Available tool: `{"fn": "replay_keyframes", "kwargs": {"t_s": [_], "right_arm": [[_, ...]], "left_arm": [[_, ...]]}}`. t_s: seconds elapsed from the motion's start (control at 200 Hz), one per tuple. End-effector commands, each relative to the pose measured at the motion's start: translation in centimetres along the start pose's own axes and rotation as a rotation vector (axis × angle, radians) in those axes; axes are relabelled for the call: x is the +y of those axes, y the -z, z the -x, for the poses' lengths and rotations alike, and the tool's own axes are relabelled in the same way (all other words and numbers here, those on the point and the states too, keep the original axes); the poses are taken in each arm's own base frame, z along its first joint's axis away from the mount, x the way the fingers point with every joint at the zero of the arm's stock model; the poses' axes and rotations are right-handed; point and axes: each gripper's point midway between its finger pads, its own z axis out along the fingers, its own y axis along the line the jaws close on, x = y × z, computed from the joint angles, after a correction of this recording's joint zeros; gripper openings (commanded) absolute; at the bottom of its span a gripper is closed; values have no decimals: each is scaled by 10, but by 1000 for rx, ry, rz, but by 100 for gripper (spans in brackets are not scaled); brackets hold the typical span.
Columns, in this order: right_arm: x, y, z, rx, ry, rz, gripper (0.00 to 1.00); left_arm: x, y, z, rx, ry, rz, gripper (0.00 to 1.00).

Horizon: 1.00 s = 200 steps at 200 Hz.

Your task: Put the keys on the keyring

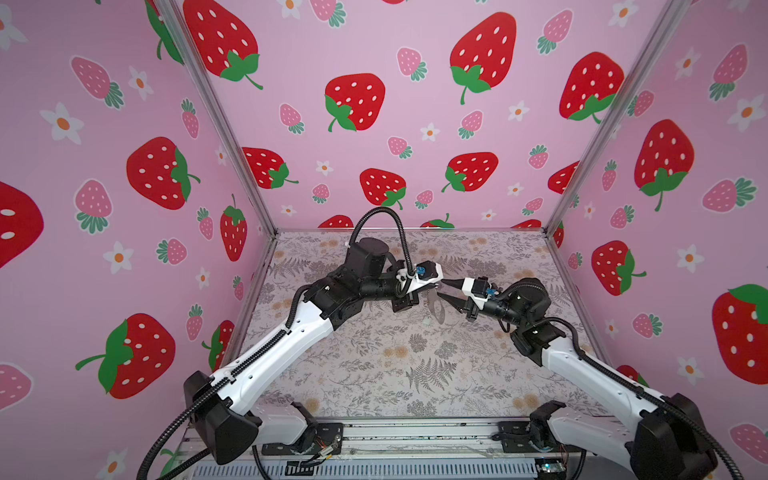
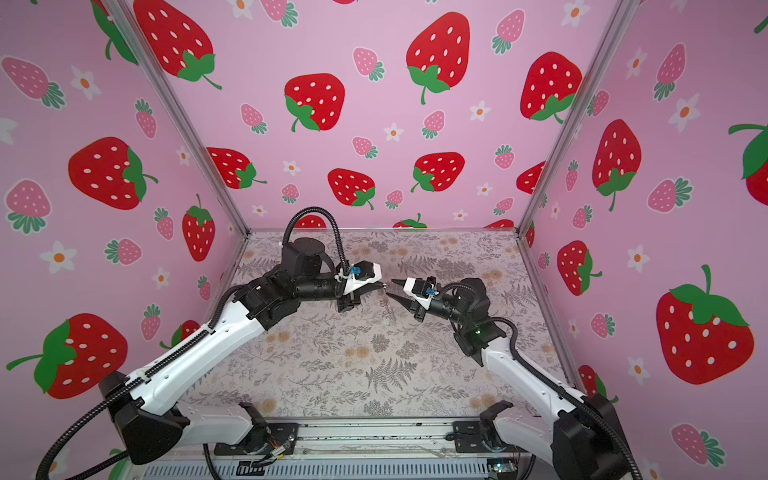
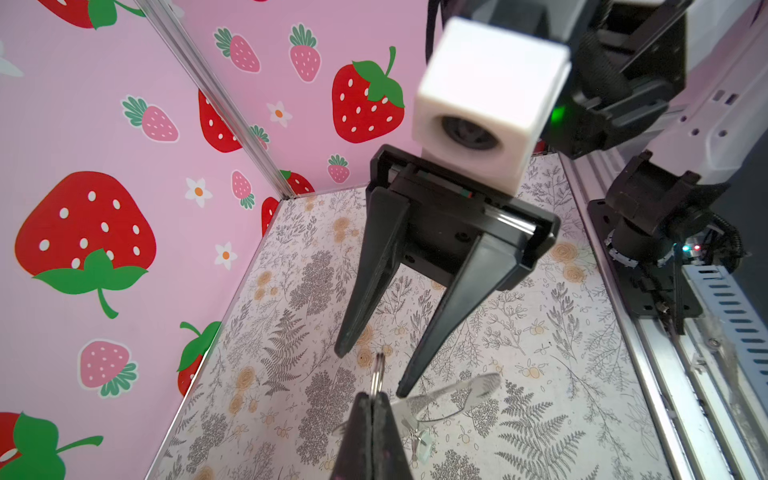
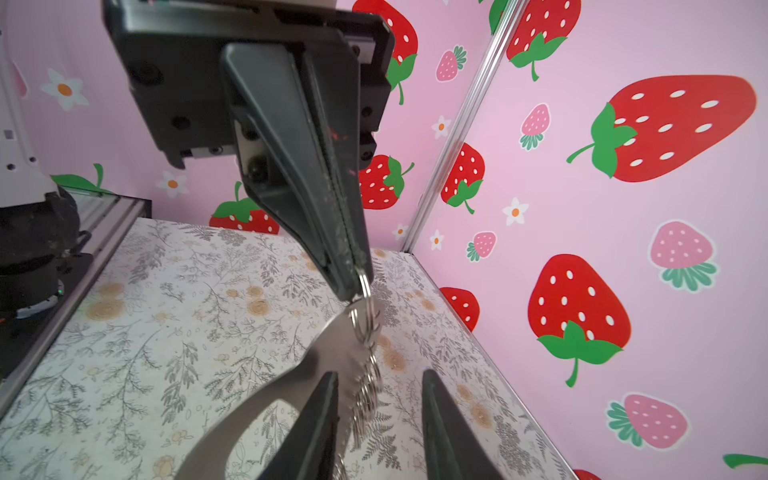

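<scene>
The left gripper (image 4: 353,286) is clamped on one small silver ring (image 4: 365,284) of the flat grey metal crescent keyring (image 4: 316,357). The right gripper (image 4: 379,374) is parted, its fingers set astride the ring row.

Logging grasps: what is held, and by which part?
The left end effector pinches the keyring by one ring; the right end effector, open, holds nothing.

Near half of worktop (image 1: 374,374) bare: wide clear passage. Centre jammed: left pincer (image 4: 352,286) and right pincer (image 3: 374,370) meet tip to tip above worktop, keyring (image 4: 316,365) hanging from left one, inside right one's spread jaws. No way through between them. Walls (image 1: 415,145) close in rear and both sides.
</scene>
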Motion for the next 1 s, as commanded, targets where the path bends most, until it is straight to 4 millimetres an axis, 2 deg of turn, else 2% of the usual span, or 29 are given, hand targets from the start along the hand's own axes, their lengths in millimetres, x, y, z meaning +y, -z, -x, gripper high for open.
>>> {"fn": "replay_keyframes", "kwargs": {"t_s": [0.0,0.33,0.49,0.76,0.995], "right_arm": [[-3,2,1,46,90,-14,34],[-2,5,6,28,96,-17,23],[5,4,8,10,77,27,21],[9,2,-11,63,61,30,21],[19,-2,6,-32,27,83,21]], "left_arm": [[-2,3,-7,130,-24,-10,0],[-9,-3,-6,219,-96,-11,0],[-10,-3,-6,248,-118,1,0],[-6,-1,-10,338,-159,43,0],[-8,-3,-10,369,-171,34,0]]}}
